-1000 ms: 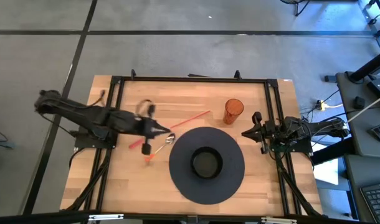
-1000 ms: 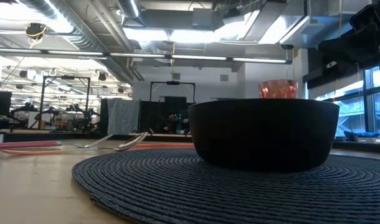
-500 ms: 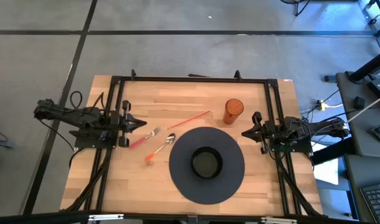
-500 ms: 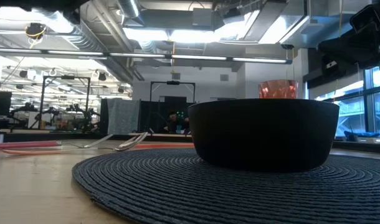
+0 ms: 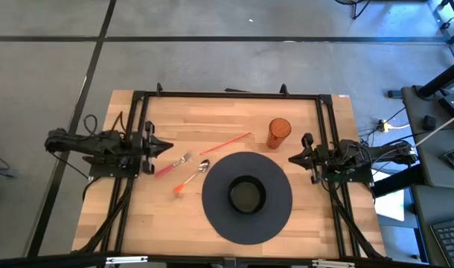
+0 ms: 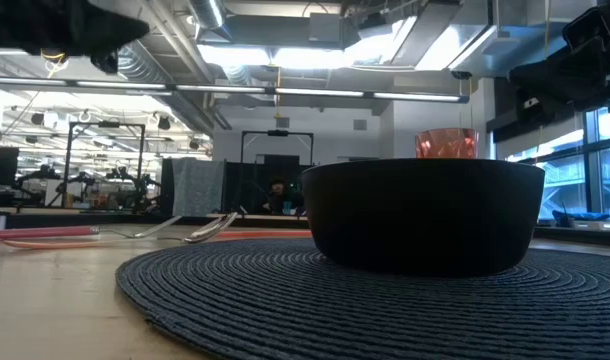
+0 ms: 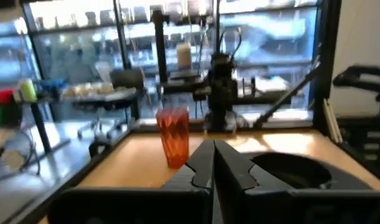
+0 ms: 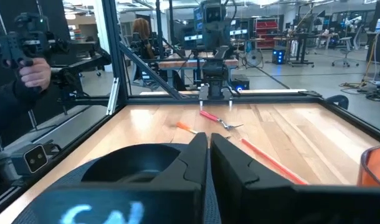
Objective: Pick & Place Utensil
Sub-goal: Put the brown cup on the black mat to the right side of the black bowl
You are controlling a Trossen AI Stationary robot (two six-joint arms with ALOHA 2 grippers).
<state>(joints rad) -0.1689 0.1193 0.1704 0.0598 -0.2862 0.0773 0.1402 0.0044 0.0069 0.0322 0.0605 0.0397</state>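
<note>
Left gripper (image 5: 167, 146) closed, parked left edge (low) | right gripper (image 5: 292, 158) closed, right edge

One round dark woven placemat (image 5: 212, 212) carries one black bowl (image 5: 246, 195). Beside them lie one orange faceted plastic tumbler (image 5: 278, 132), one pink-handled metal fork (image 5: 173, 164), one orange-handled metal spoon (image 5: 191, 177) and one thin red stick (image 5: 225, 143).

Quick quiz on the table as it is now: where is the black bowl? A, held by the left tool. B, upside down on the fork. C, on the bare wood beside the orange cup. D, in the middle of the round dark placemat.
D: the high view shows the black bowl upright in the middle of the round dark placemat, apart from the orange cup and both tools.
</note>
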